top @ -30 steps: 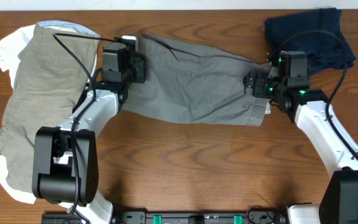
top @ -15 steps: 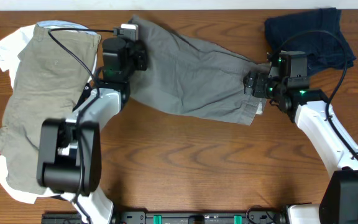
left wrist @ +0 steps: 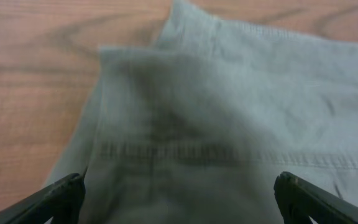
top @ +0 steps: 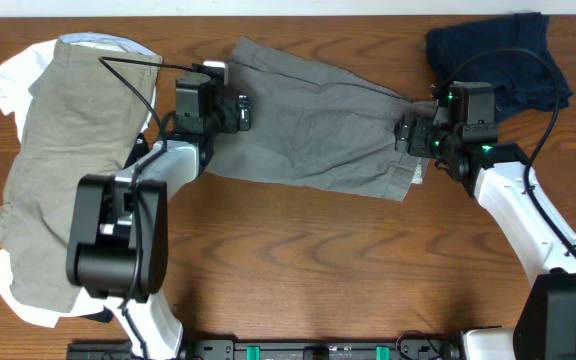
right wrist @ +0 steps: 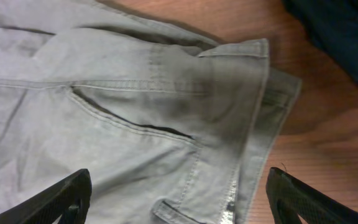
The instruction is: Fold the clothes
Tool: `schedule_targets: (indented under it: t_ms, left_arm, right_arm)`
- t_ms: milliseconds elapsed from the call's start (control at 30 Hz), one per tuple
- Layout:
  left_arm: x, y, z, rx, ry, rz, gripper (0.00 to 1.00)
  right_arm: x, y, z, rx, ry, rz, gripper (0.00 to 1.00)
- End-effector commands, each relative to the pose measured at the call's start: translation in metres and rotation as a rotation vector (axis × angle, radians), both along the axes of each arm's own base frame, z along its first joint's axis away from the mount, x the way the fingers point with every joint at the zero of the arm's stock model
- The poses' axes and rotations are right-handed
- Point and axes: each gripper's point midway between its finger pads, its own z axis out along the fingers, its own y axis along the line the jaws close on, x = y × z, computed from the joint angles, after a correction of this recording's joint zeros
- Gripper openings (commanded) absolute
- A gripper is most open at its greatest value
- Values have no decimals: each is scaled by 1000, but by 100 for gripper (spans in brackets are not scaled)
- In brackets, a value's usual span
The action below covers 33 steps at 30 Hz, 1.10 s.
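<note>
We see grey shorts (top: pixel 318 125) spread at centre, wrinkled, pocket side up. Khaki shorts (top: pixel 68 170) lie flat on a white piece (top: pixel 13 80) at 9 o'clock. Navy piece (top: pixel 508 50) bunched at 2 o'clock.

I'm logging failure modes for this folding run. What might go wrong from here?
1. The grey shorts lie skewed, with the waistband end doubled unevenly, so a fold could trap that crease.
2. The navy garment lies close to the open right gripper and might get snagged.

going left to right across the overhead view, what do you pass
khaki shorts → left gripper → grey shorts → right gripper → navy garment
</note>
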Motion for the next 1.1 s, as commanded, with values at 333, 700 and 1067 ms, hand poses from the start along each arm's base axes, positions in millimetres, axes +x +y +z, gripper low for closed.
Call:
schedule_targets:
  t_ms: [333, 700, 1067]
  left_arm:
    - [-24, 5, 48, 109, 2, -77, 98]
    - [-24, 7, -8, 172, 99, -131, 98]
    - [-8, 9, -41, 170, 81, -120, 98]
  right_arm:
    - [-4, -15, -71, -19, 187, -83, 98]
    - [-12, -13, -104, 31, 286, -149, 99]
    - [-16, -7, -113, 74, 322, -158, 86]
